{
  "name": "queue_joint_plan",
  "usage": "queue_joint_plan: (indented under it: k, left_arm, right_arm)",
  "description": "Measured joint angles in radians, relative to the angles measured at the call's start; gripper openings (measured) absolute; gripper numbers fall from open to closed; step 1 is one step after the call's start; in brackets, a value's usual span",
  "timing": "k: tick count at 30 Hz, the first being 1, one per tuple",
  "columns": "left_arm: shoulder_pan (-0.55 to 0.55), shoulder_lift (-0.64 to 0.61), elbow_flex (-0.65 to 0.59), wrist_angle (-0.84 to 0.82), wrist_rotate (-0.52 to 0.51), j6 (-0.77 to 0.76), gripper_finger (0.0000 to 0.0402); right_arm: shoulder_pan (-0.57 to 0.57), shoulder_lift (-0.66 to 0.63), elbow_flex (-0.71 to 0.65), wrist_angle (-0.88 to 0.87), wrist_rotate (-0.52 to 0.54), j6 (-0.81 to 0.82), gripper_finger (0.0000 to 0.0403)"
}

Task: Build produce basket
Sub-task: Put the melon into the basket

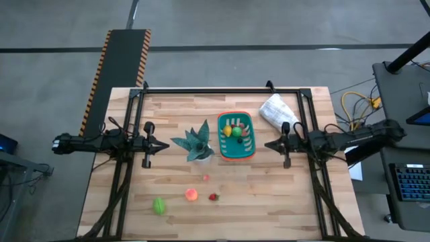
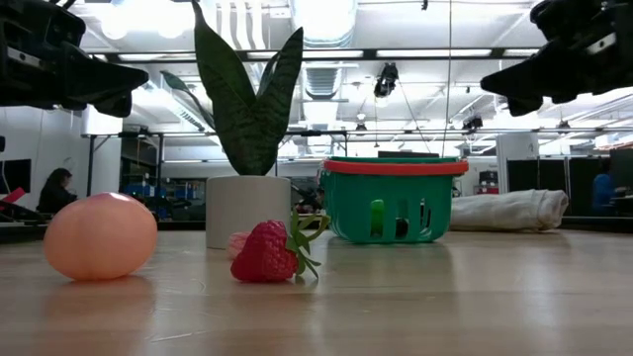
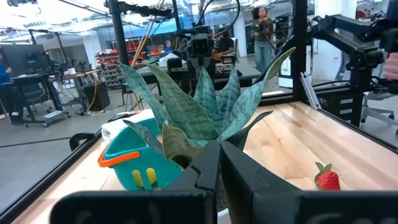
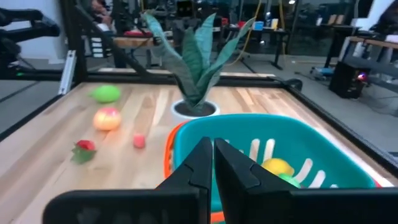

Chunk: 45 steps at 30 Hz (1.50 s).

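Note:
The teal basket (image 1: 236, 152) with an orange band stands on the table right of the middle; it also shows in the low view (image 2: 394, 203). Inside lie yellow (image 1: 228, 130), green (image 1: 236, 132) and other small produce. On the near part of the table lie a green fruit (image 1: 159, 205), a peach-orange fruit (image 1: 191, 195), a strawberry (image 1: 213, 197) and a small pink piece (image 1: 205, 178). My left gripper (image 1: 163, 144) hovers shut, left of the potted plant. My right gripper (image 1: 268, 144) hovers shut just right of the basket, above its rim (image 4: 261, 124).
A spiky-leaved plant in a white pot (image 1: 195, 144) stands just left of the basket, between it and my left gripper. A rolled white bag (image 1: 277, 111) lies at the far right, behind my right arm. A black frame (image 1: 222, 89) borders the table. People stand in the room beyond.

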Motion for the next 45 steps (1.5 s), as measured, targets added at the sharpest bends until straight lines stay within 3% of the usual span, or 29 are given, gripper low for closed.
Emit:
queue_joint_plan:
  k: [16,25,30,35,45]
  left_arm:
    - [0.000,-0.001,0.000,0.000,0.000,0.000,0.0000]
    - [0.000,0.000,0.000,0.000,0.000,0.000,0.0000]
    - [0.000,0.000,0.000,0.000,0.000,0.000,0.0000]
    - [0.000,0.000,0.000,0.000,0.000,0.000,0.0000]
    - [0.000,0.000,0.000,0.000,0.000,0.000,0.0000]
  right_arm:
    - [0.027,-0.240,-0.040,-0.101,-0.055,-0.072,0.0008]
    - [0.027,-0.435,-0.070,-0.258,0.016,-0.071,0.0008]
    - [0.011,-0.438,-0.070,-0.245,-0.008,-0.082,0.0008]
    - [-0.024,-0.439,-0.077,-0.244,-0.146,0.000,0.0008]
    - [-0.033,-0.411,-0.081,-0.259,-0.216,0.070,0.0008]
